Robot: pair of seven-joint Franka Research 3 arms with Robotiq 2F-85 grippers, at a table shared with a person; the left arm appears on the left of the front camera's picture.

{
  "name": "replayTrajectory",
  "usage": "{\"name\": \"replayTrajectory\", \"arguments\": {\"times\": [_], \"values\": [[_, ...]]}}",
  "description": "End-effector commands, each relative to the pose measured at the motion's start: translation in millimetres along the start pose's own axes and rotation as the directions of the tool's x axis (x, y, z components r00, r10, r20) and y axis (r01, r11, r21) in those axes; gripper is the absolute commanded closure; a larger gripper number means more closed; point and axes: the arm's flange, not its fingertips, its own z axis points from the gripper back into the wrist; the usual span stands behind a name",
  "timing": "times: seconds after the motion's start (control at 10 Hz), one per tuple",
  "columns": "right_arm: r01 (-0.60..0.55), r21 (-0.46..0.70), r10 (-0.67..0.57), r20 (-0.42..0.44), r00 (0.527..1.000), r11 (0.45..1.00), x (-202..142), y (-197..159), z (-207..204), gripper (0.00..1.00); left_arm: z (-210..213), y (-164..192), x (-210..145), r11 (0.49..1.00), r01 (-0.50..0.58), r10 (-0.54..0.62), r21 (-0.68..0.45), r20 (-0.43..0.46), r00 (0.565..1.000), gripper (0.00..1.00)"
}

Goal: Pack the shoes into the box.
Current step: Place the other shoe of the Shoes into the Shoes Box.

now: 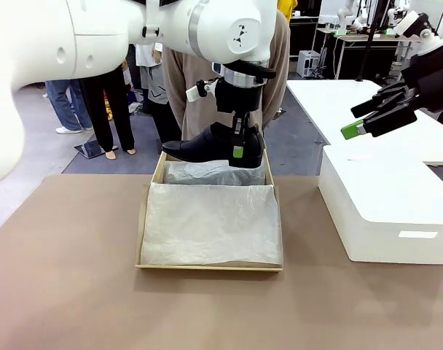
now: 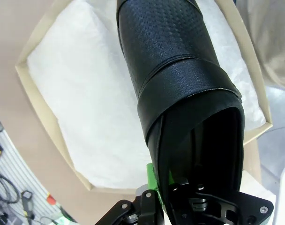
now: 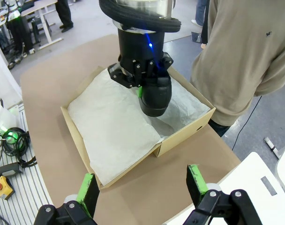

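Shoe [image 1: 207, 146] clamped at heel in L hand [image 1: 238, 150], hanging over tan box [image 1: 143, 233] far end; R hand [image 1: 356, 120] spread apart.

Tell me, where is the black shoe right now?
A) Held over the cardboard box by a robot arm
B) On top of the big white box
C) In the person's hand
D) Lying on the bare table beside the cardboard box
A: the left gripper is shut on the heel end of the shoe, holding it over the far end of the tissue-lined box.
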Motion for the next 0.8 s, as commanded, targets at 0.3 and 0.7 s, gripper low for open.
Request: {"name": "replayTrajectory", "arguments": {"times": [0.3,0.7], "values": [[-0.015,0.016,0.014,0.023,1.000,1.000,0,-3,-1,0.00,-13,-14,-18,0.995,-0.097,0.097,-0.030,0.021,0.995,1.00],[-0.015,0.016,0.014,0.023,1.000,1.000,0,-3,-1,0.00,-24,-23,-19,0.991,-0.130,0.131,-0.025,0.032,0.991,1.00]]}}
